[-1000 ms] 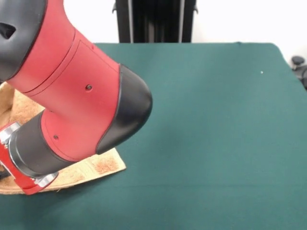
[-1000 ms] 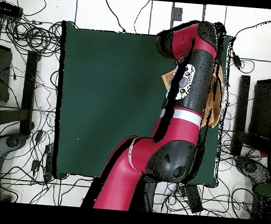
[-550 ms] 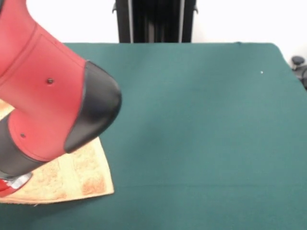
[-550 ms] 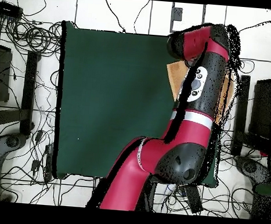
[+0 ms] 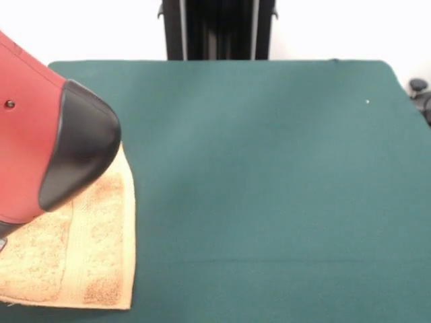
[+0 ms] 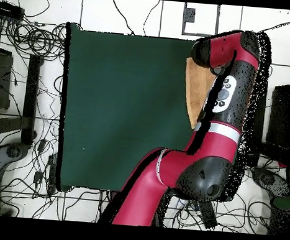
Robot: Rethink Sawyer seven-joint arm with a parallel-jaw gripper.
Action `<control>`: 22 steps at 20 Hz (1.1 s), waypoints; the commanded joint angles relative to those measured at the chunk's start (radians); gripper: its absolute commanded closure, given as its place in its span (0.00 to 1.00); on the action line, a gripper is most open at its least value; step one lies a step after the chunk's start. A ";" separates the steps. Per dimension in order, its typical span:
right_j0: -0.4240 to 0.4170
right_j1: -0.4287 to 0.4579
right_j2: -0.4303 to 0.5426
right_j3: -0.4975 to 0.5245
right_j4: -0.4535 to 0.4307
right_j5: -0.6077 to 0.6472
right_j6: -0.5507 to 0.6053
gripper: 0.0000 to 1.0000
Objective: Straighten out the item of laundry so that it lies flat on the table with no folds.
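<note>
Towel on desk looks soft, light, limp; I'd pinch a free corner; my fingers hidden, can't tell their state.

The towel looks like rough looped terry, the table matt felt, the arm probably smooth plastic.

Arm overhangs towel; rest of table open.

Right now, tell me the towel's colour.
Orange-tan, with woven bands near its edge; the towel shows best in the front view.
</note>
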 commanded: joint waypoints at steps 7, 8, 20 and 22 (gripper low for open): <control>0.031 0.083 -0.022 0.019 0.015 -0.091 -0.164 1.00; 0.032 0.083 -0.024 0.020 0.010 -0.094 -0.164 1.00; 0.045 0.083 -0.064 0.028 -0.004 -0.069 -0.115 0.00; 0.051 0.082 -0.068 0.034 -0.007 -0.063 -0.108 0.00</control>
